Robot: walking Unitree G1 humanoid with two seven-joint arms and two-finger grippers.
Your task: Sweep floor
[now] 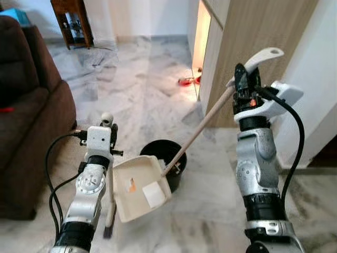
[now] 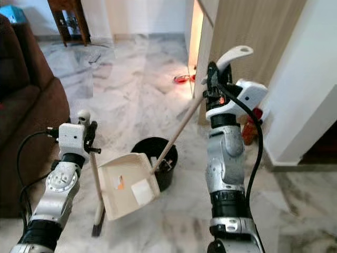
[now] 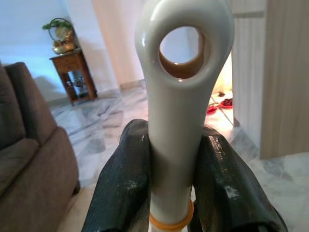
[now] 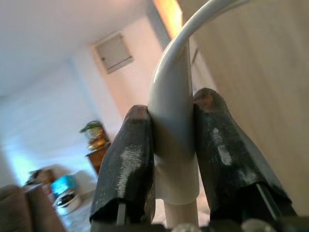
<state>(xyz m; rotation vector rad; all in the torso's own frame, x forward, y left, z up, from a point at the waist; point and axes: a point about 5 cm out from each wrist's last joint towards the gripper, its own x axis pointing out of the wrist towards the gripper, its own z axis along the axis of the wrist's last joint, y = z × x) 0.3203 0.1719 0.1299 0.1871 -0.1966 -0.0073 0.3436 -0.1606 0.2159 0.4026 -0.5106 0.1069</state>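
Fingers [image 4: 128, 159] of the right gripper [image 1: 243, 79] are clamped on the white curved plastic grip of a long wooden-handled dustpan [image 1: 141, 187], just below its hooked end. The wooden shaft slants down from the raised right gripper toward the robot's left, ending at the cream plastic pan, which is tilted up with its open face toward the camera; a white scrap and a small orange bit lie inside it. Directly behind the pan stands a round black bin [image 1: 165, 158] on the grey-veined white marble floor [image 1: 137, 89], with the shaft crossing over its rim.

Black fingers [image 3: 120, 183] of the left gripper [image 1: 109, 129] squeeze the cream plastic handle of a broom [image 1: 110, 200] on both sides, below the round hanging hole at its top end and above an orange ring. The broom hangs nearly upright just beside the pan's left edge, its dark head near the floor.

A dark brown fabric sofa [image 1: 29, 121] fills the left side, close to the left arm. A light wooden cabinet panel [image 1: 253, 37] rises behind the right gripper, next to a white wall. Small red objects [image 1: 187, 80] lie on the floor by the lit gap beside the panel. A dark wooden side table [image 1: 71, 21] stands at the far end of the room, with a potted plant [image 3: 60, 34] on top.
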